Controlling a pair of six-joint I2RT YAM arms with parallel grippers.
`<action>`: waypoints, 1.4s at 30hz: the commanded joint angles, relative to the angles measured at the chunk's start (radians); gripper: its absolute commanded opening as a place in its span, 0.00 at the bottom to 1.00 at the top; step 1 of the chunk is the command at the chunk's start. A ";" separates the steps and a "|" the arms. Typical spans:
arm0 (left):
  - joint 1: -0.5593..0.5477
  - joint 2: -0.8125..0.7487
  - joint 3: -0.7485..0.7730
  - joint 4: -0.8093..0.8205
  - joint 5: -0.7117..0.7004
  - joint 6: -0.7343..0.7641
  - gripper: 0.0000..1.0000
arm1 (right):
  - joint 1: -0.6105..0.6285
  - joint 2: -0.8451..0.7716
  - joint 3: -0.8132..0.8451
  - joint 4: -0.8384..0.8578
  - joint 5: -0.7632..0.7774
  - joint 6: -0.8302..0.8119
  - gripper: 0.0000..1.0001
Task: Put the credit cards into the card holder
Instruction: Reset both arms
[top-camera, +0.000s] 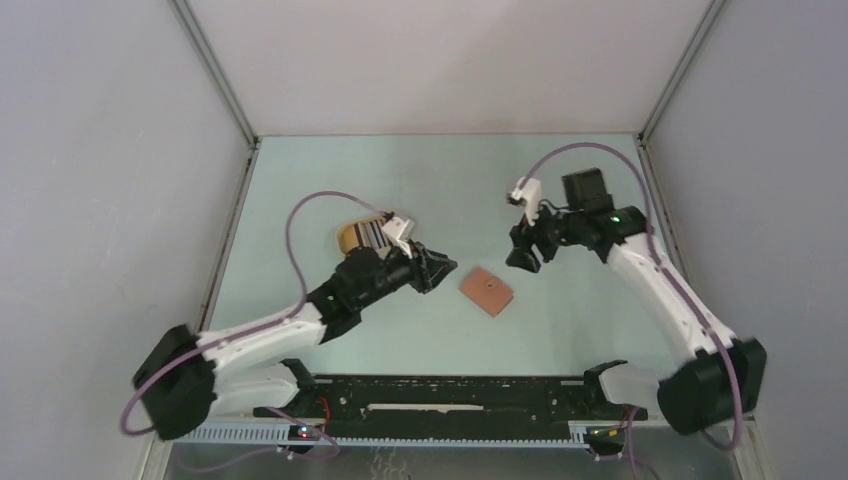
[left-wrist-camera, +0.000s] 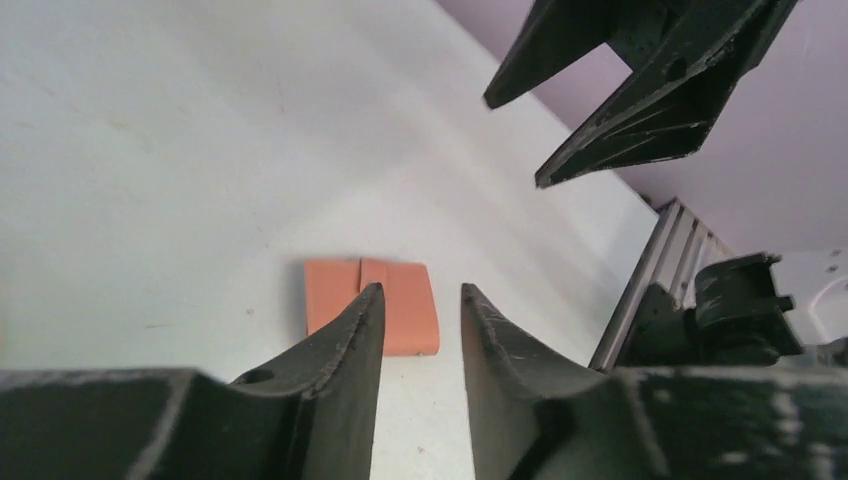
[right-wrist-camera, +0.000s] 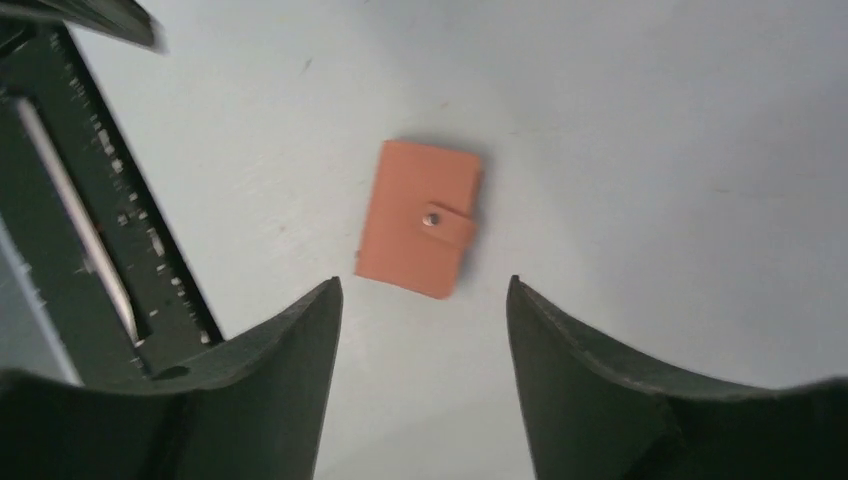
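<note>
The card holder (top-camera: 487, 291) lies shut and flat on the pale green table, a reddish-brown square with its tab snapped over a small stud; it also shows as the card holder (left-wrist-camera: 405, 310) and the card holder (right-wrist-camera: 405, 190). My left gripper (top-camera: 440, 268) hovers just left of it, open with nothing between the fingers (left-wrist-camera: 421, 290). My right gripper (top-camera: 520, 258) hangs just right of and above it, open wide and empty (right-wrist-camera: 423, 281). The credit cards (top-camera: 366, 232) look like a striped dark-and-pale stack in a yellow tray, partly hidden by the left wrist.
The yellow oval tray (top-camera: 345, 238) sits behind the left arm. A black rail (top-camera: 450, 392) between the arm bases runs along the near edge. Metal posts and grey walls close in the table on the left, right and back.
</note>
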 joint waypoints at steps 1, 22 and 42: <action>0.000 -0.257 0.070 -0.326 -0.147 0.209 0.50 | -0.148 -0.214 -0.024 0.105 -0.014 0.027 0.77; 0.056 -0.699 0.388 -0.875 -0.281 0.179 1.00 | -0.404 -0.470 0.200 0.098 -0.094 0.506 1.00; 0.055 -0.770 0.384 -0.949 -0.296 0.208 1.00 | -0.419 -0.496 0.198 0.089 -0.138 0.554 1.00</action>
